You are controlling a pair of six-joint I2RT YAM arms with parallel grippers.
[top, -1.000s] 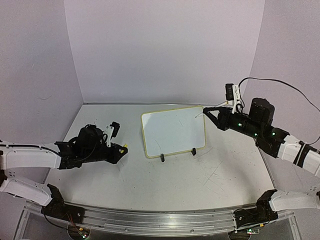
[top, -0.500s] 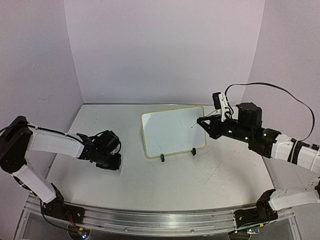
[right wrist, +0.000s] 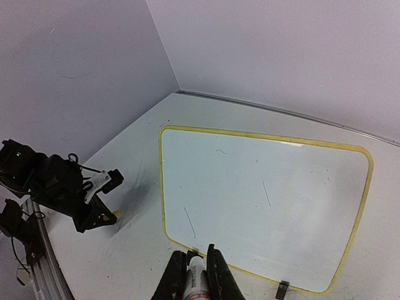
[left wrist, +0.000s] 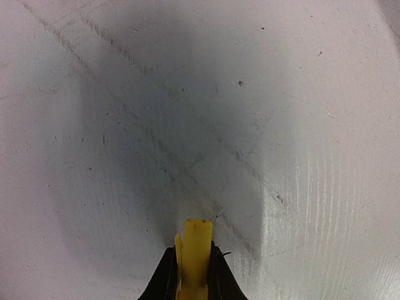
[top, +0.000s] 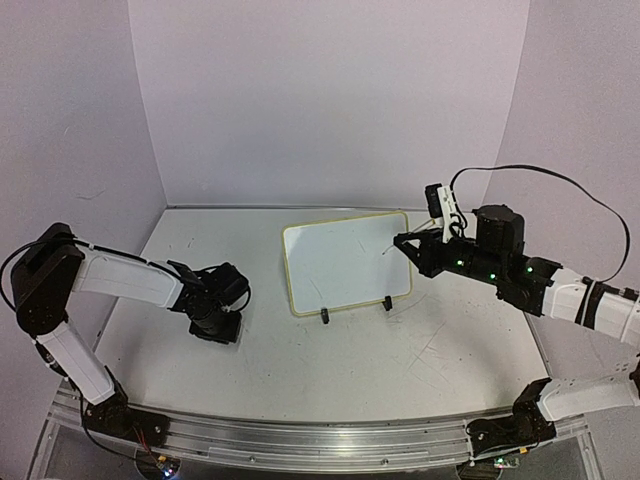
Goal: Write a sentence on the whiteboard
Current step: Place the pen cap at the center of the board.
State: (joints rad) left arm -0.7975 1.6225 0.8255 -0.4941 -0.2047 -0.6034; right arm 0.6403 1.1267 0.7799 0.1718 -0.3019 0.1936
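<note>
Whiteboard [top: 345,262] sits mid-counter, between the two arms and toward the back wall. It is a smooth white rectangle with rounded corners and a thin pale yellow rim. Its long axis runs left to right across the top view, slightly skewed so that the right end lies farther from the arm bases. Two small black clip feet [top: 324,317] grip its near long edge. Its face carries only a few faint, short strokes, too slight to read as letters, and the right wrist view shows the same thin lines scattered over the white surface [right wrist: 262,200]. The right gripper [top: 405,243] hovers at the board's right end, its jaws closed on a slim white marker [right wrist: 199,284] whose dark tip points toward the board's near edge. The left gripper [top: 218,325] points down at the counter [top: 400,370], well to the left of the board. Its jaws are clamped on a small flat yellow piece [left wrist: 197,240] with a squared end, which hangs close above the counter top. That matte white surface is scuffed, crossed by long diagonal scratches and dotted with dark specks.
</note>
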